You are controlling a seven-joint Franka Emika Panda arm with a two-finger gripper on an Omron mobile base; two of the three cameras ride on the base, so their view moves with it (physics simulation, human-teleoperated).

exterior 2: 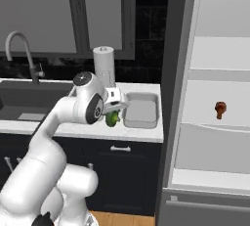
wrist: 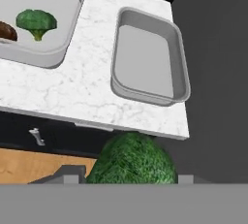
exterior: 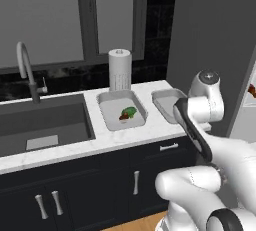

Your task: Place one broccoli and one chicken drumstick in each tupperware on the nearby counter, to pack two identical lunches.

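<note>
Sim kitchen: white marbled counter (exterior: 100,142) over dark navy cabs w/ silver handles, black backsplash, window behind. Left base view has dark sink (exterior: 42,122) + curved faucet (exterior: 26,67) on left, paper towel roll (exterior: 120,69) at back, two grey tupperware trays to the right of the sink. Near-sink tupperware (exterior: 121,109) holds one broccoli (exterior: 130,112) and a chicken drumstick (exterior: 123,117) touching it; the second tupperware (exterior: 167,104) is partly hidden by the arm in that view. Right base view adds what the left doesn't: open fridge (exterior 2: 215,98) right of the counter end, w/ another chicken drumstick (exterior 2: 220,109) upright on a middle shelf; the second tray (exterior 2: 141,110) shows bare inside. Gripper (exterior 2: 115,113) hangs just in front-left of that tray, a green broccoli (exterior 2: 112,118) below the hand. Hand view looks down: carried broccoli (wrist: 131,162) big at bottom between the finger tips, over cabinet front/floor, just off the counter's front edge; jaws closed in on it, wide gap, gripping it. Same view: empty tray (wrist: 147,58) near the counter's right end, filled tray (wrist: 41,22) at upper left w/ floret (wrist: 36,23) and drumstick end (wrist: 7,31) at the frame edge. Bare marble between the trays and along the front edge; dark fridge side wall right beside the empty tray.
</note>
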